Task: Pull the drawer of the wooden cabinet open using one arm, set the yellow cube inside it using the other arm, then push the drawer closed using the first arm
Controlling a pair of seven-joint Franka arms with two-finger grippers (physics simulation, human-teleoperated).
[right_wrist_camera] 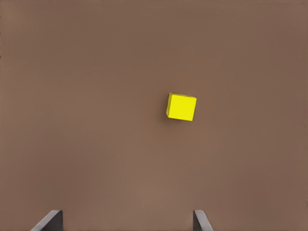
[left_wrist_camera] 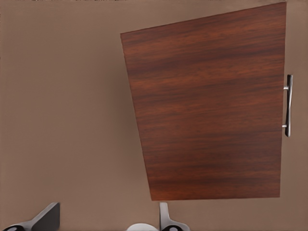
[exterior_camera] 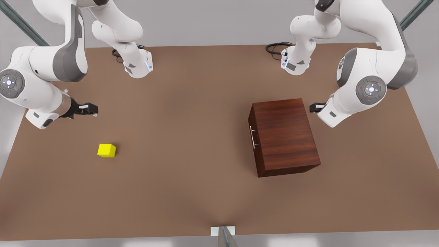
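Observation:
The wooden cabinet (exterior_camera: 284,137) (left_wrist_camera: 207,110) stands on the table, on the front view's right. Its drawer (exterior_camera: 251,120) is shut, and the silver handle (exterior_camera: 253,137) (left_wrist_camera: 287,106) faces the front view's left. My left gripper (exterior_camera: 313,107) (left_wrist_camera: 106,221) hovers open behind the cabinet's back edge, on the side away from the handle. The yellow cube (exterior_camera: 106,150) (right_wrist_camera: 182,107) rests on the table at the front view's left. Above and behind the cube, my right gripper (exterior_camera: 90,109) (right_wrist_camera: 125,222) is open and holds nothing.
Brown table (exterior_camera: 185,137) spreads wide between cube and cabinet. Both arm bases (exterior_camera: 137,65) (exterior_camera: 296,63) with black cables sit at the table's back edge. A small metal post (exterior_camera: 223,236) stands at the middle of the front edge.

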